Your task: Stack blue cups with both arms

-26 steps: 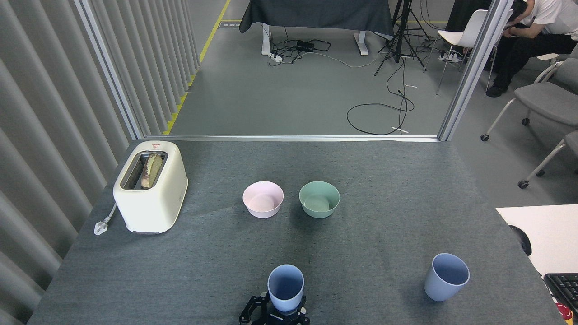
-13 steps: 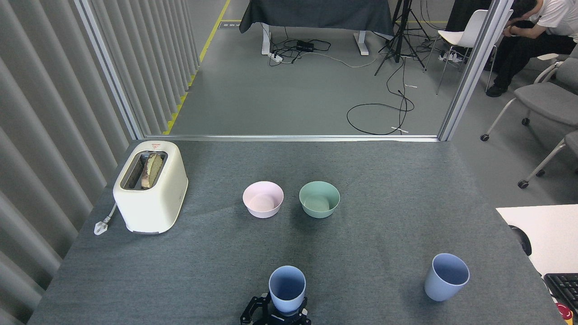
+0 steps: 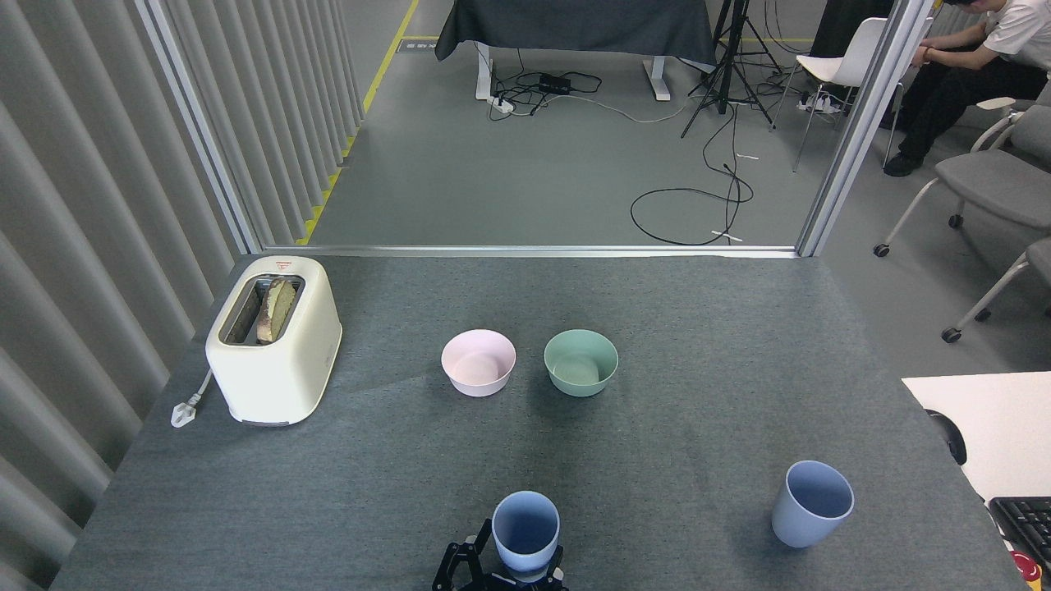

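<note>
A pale blue cup (image 3: pixel 525 529) stands upright at the bottom edge of the head view, near the table's front middle. Black skeletal fingers (image 3: pixel 453 568) wrap around its base from below; this is my left gripper (image 3: pixel 501 577), shut on the cup, and most of it is cut off by the frame edge. A second blue cup (image 3: pixel 811 502) stands on its own at the front right of the table, leaning slightly, with nothing touching it. My right gripper is out of view.
A pink bowl (image 3: pixel 478 362) and a green bowl (image 3: pixel 580 361) sit side by side mid-table. A cream toaster (image 3: pixel 273 338) with bread stands at the left. A white desk (image 3: pixel 998 419) with a keyboard (image 3: pixel 1026 525) adjoins the right edge. A person sits far right.
The held cup and my left gripper have slid slightly right and toward the near edge of the table. The right cup and the bowls have not moved.
</note>
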{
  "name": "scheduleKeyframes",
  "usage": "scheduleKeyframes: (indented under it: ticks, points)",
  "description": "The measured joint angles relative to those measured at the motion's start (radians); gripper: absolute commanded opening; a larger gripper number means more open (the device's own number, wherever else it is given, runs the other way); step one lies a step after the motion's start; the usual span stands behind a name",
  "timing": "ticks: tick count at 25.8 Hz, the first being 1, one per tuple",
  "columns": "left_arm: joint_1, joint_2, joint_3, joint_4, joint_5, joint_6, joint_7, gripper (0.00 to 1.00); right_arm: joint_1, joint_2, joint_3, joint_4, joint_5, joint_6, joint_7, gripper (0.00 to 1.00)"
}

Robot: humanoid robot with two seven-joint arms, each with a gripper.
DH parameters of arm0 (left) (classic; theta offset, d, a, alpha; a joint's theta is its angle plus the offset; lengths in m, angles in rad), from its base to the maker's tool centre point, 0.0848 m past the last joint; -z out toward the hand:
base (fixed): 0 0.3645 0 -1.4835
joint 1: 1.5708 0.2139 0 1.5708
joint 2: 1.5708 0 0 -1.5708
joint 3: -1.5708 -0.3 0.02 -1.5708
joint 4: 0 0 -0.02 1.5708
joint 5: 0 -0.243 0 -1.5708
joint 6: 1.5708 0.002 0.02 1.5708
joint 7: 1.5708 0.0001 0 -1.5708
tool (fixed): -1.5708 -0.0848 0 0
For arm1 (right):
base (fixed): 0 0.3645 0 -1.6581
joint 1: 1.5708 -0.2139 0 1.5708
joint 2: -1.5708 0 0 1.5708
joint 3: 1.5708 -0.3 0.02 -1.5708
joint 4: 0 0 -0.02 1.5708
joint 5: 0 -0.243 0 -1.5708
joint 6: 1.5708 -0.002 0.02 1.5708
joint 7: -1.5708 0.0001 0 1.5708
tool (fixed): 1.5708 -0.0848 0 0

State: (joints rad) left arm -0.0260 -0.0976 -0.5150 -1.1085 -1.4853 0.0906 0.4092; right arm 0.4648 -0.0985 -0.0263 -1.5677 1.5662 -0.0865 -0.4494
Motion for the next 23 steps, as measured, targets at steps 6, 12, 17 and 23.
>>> scheduleKeyframes:
  ticks: [6, 12, 17, 23]
  points:
    - [0.061, 0.010, 0.001, -0.076, -0.001, -0.001, 0.002, 1.00, 0.000, 0.000, 0.000, 0.000, 0.000, 0.000, 0.000, 1.00]
    - [0.147, 0.036, 0.006, -0.150, -0.002, -0.003, 0.003, 1.00, 0.000, 0.000, 0.002, 0.000, 0.000, 0.000, 0.000, 1.00]
    - [0.225, 0.065, 0.067, -0.218, -0.001, -0.002, 0.005, 1.00, 0.000, 0.000, 0.001, 0.000, 0.000, -0.001, 0.000, 1.00]
    - [0.362, 0.132, 0.162, -0.368, 0.005, -0.001, 0.006, 1.00, 0.006, -0.001, -0.010, 0.000, -0.002, -0.001, -0.007, 1.00]
